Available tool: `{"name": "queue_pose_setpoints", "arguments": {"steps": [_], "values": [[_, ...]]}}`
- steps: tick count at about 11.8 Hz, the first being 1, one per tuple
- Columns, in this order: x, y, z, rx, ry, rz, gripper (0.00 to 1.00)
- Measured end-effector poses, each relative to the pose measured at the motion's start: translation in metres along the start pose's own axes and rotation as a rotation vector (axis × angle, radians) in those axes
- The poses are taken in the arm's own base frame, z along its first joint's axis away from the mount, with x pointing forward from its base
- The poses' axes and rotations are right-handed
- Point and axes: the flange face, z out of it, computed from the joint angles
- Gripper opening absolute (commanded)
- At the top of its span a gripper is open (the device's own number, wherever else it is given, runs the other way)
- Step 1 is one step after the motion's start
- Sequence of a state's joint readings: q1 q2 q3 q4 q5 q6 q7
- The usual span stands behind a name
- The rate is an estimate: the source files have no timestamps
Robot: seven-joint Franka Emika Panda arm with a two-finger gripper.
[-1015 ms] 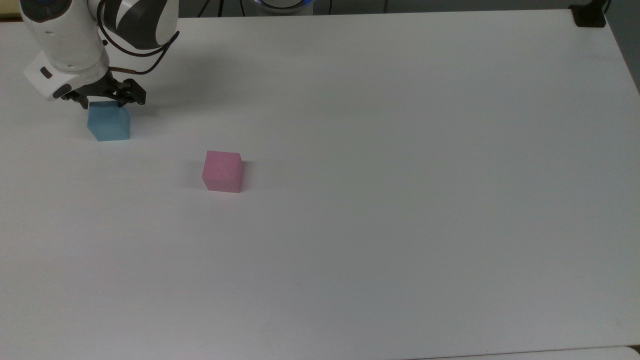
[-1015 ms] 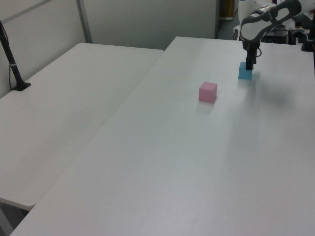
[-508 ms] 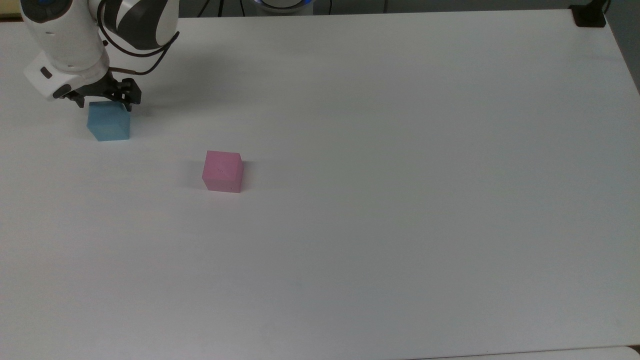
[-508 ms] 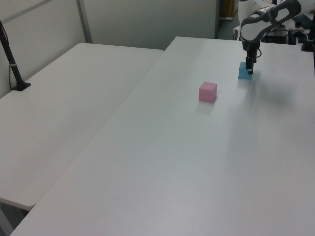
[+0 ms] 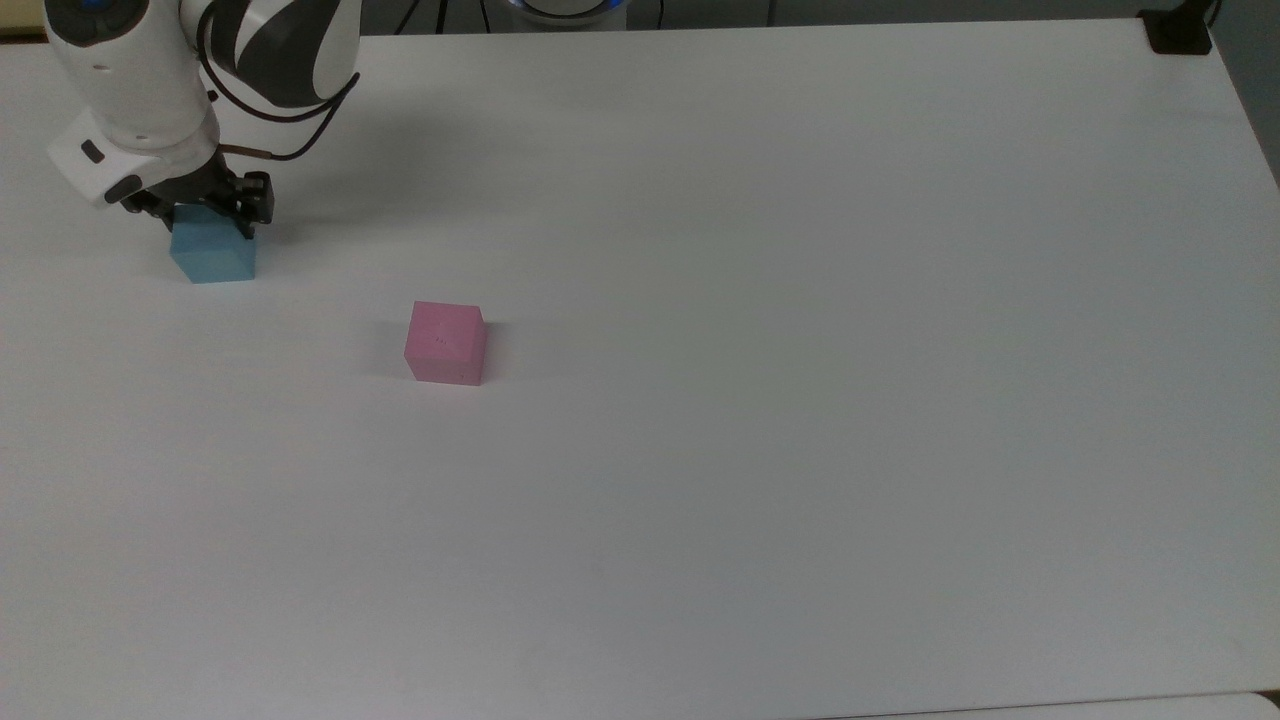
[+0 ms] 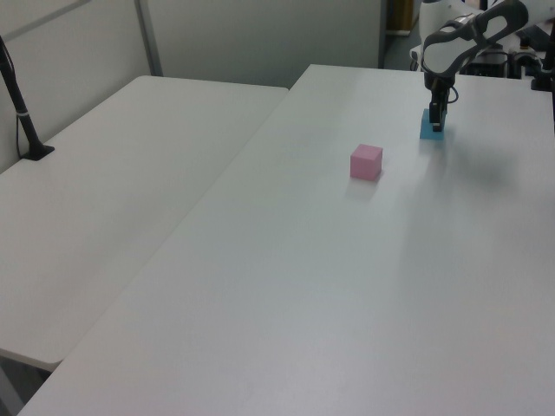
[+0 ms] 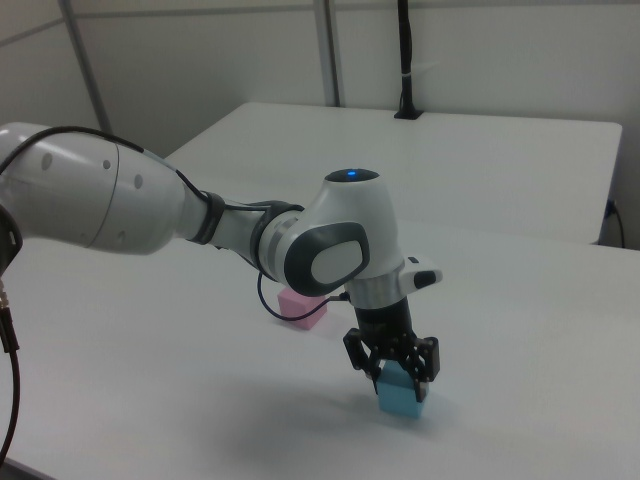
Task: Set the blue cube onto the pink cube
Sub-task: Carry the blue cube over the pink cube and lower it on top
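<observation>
Sky-blue, the blue cube (image 5: 213, 257) sits far left on the bench (image 5: 800, 300) in the top view, the claw (image 7: 394, 368) open around its top. If gripped so high, it may twist or slip before reaching the pink cube (image 5: 446, 343) to its right.

Plain white surface (image 5: 760, 420), with a second one beside it

A second white table (image 6: 113, 191) stood against the surface along the left view's left. A black post (image 6: 19, 104) rose from a foot on it. A black clamp (image 5: 1178, 32) sat at the surface's far corner, the top view's right.
</observation>
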State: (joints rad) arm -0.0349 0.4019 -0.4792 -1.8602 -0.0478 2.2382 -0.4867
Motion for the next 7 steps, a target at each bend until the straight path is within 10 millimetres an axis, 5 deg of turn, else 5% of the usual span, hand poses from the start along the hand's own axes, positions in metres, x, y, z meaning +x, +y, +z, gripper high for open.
{"name": "queue_pose_setpoints", "arguments": {"steps": [4,7], "values": [[0.007,-0.001,-0.02,-0.005,0.03,-0.004,0.22],[0.024,-0.039,-0.106,0.135,0.105,0.012,0.24]]}}
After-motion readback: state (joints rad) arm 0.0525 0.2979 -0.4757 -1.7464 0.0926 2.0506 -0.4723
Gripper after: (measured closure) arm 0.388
